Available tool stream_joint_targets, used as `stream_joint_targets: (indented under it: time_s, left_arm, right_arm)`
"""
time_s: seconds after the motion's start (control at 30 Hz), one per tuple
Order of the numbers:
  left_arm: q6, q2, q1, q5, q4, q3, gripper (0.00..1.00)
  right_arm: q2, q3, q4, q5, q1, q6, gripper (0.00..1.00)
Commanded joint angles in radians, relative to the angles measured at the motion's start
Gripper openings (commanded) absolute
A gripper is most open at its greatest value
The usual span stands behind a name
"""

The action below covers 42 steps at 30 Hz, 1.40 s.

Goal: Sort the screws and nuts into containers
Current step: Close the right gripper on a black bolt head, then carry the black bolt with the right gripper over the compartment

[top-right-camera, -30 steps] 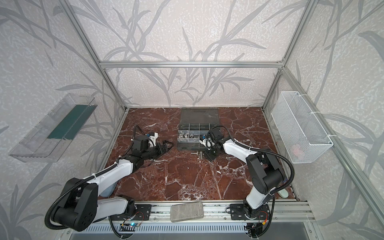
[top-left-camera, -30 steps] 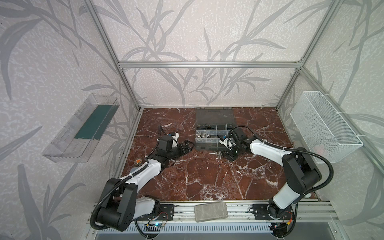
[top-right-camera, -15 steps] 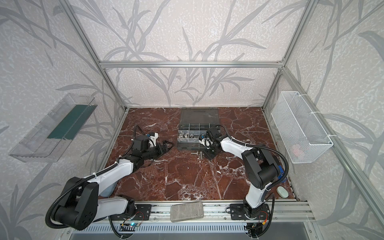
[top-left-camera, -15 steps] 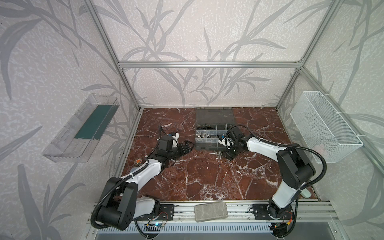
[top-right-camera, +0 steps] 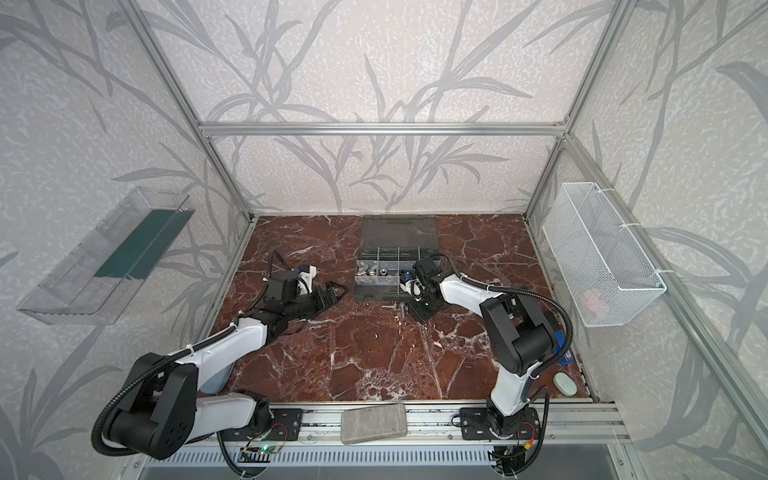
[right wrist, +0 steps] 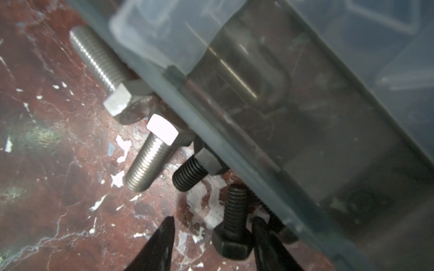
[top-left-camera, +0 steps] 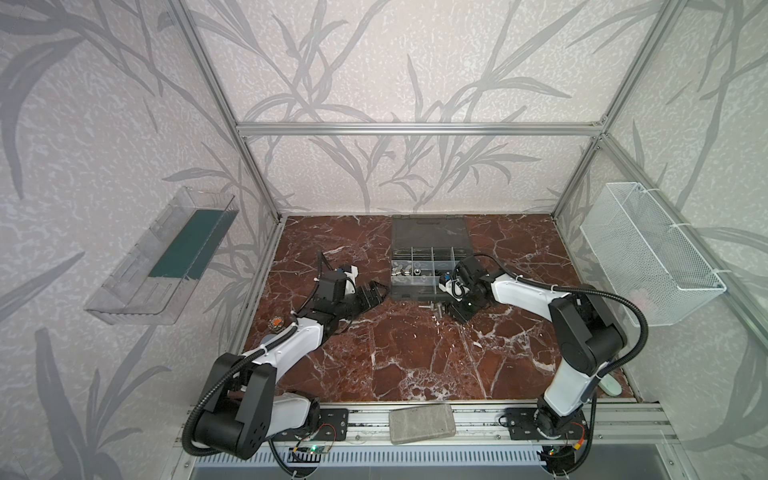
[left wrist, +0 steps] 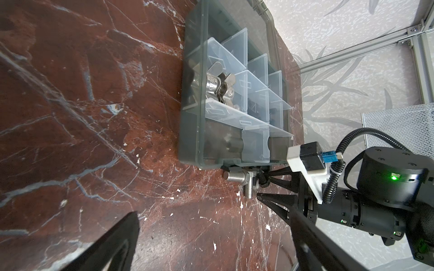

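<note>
The dark grey organizer case (top-left-camera: 415, 296) lies open, and silver winged nuts (left wrist: 220, 89) sit in one of its clear containers (left wrist: 234, 70). Two silver screws (right wrist: 98, 58) (right wrist: 150, 162) and three black screws (right wrist: 190, 173) (right wrist: 234, 225) lie on the marble against the case's front wall (right wrist: 258, 140). My right gripper (right wrist: 213, 219) is open and low on the floor. It straddles the nearest black screw, with one finger against the head and the other a gap away. My left gripper (top-left-camera: 376, 293) stands wide open left of the case, with nothing between its fingers.
A white mesh basket (top-left-camera: 648, 253) hangs on the right wall and a clear tray with a green base (top-left-camera: 166, 257) on the left wall. A grey block (top-left-camera: 422, 422) rests on the front rail. A small orange piece (top-left-camera: 276, 322) lies by the left arm.
The right arm's elbow has shifted slightly while its gripper stays at the case's front, jaws a little narrower. The left arm has not moved.
</note>
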Motion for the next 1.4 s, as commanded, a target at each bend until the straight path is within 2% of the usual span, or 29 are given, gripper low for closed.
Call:
stream_joint_targets:
  time_s: [0.0,0.27,0.63,0.87,1.07,1.37]
  left_arm:
    - [0.011,0.003,0.007,-0.006,0.004,0.007,0.98]
    - [0.01,0.001,0.008,-0.007,0.007,0.004,0.98]
    - [0.009,-0.003,0.01,-0.005,0.016,-0.005,0.98]
    - [0.007,-0.009,0.012,0.0,0.018,-0.006,0.98]
    - [0.007,-0.012,0.014,0.001,0.019,-0.005,0.98]
    - [0.003,-0.024,0.015,0.005,0.027,-0.014,0.98]
  right_arm:
    - [0.017,0.013,-0.039,0.025,0.009,0.016,0.54]
    - [0.034,0.03,-0.055,0.058,0.011,0.043,0.49]
    - [0.027,0.029,-0.059,0.069,0.011,0.081,0.18]
    - [-0.055,0.027,-0.05,-0.009,0.008,0.104,0.01]
    - [-0.147,0.126,-0.128,-0.11,-0.005,0.1,0.0]
    - [-0.086,0.332,-0.203,-0.012,-0.061,0.071,0.0]
